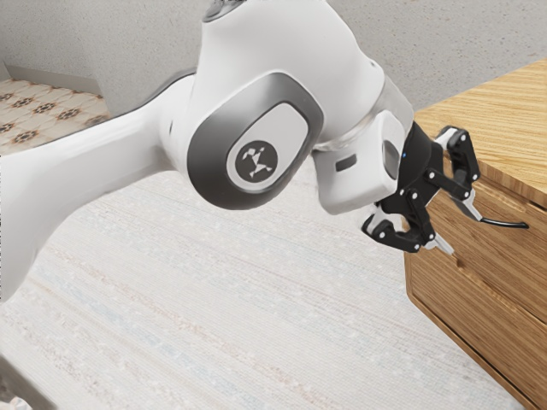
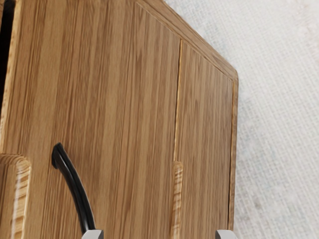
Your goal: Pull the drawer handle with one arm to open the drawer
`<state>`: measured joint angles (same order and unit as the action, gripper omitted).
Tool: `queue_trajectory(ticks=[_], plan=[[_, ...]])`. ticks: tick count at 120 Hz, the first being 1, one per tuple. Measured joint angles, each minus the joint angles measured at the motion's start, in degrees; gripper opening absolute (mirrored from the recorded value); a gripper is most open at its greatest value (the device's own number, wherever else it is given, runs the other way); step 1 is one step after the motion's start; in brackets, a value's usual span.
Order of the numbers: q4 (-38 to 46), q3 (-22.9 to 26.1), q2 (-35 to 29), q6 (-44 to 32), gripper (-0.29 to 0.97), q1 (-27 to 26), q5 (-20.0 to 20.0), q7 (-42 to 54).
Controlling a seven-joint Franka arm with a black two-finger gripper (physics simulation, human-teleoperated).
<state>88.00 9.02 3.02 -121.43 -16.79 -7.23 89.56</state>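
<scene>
A wooden cabinet [image 1: 504, 111] stands at the exterior view's right. Its upper drawer front [image 1: 513, 256] carries a thin black curved handle [image 1: 506, 224]. My black gripper [image 1: 455, 225] is open just in front of that drawer face, fingers spread and tips close to the wood. The handle lies just past the upper fingertip [image 1: 470, 205], and nothing is held. In the wrist view the handle [image 2: 72, 189] curves down to one grey fingertip [image 2: 92, 234], and the other fingertip [image 2: 227, 234] sits over the neighbouring panel [image 2: 204, 149]. A dark gap [image 2: 7, 30] shows along one edge of the drawer front [image 2: 109, 99].
Pale carpeted floor [image 1: 239, 299] spreads below and around the cabinet. A patterned tile floor [image 1: 43, 111] and a grey wall [image 1: 128, 43] lie at the back. My bulky white arm [image 1: 256, 128] fills the exterior view's left and middle.
</scene>
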Motion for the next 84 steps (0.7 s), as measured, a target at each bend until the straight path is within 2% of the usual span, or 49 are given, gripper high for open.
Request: queue_trajectory(ticks=[84], plan=[[-2.6,-0.16,3.0,-1.33,0.18,0.67,0.99,-0.63]])
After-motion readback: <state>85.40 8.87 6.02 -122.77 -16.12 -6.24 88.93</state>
